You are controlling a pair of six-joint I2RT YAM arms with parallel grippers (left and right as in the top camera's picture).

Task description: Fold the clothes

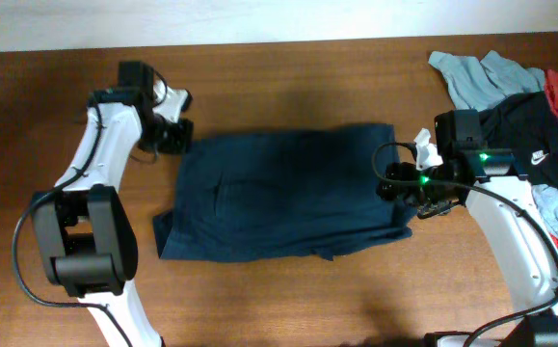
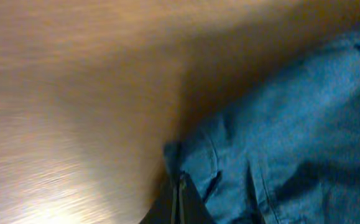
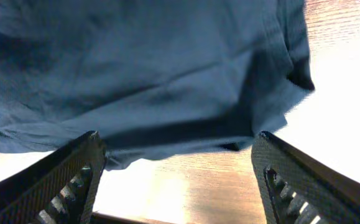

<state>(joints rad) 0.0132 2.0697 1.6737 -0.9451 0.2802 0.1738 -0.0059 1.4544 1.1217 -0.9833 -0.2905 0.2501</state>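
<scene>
Lying across the middle of the tabletop (image 1: 288, 308), the shorts (image 1: 288, 193) form a broad navy slab with a loose flap at the lower left. A pile (image 1: 529, 87) of other garments sits at the far right. The left claw (image 1: 174, 135) is clenched at the shorts' upper-left corner and seems to nip only the very edge. A lift could therefore let the cloth slip free or drag the layers askew. The right claw (image 1: 394, 188) is spread wide and empty over the right edge, with cloth lying well below its fingers.
</scene>
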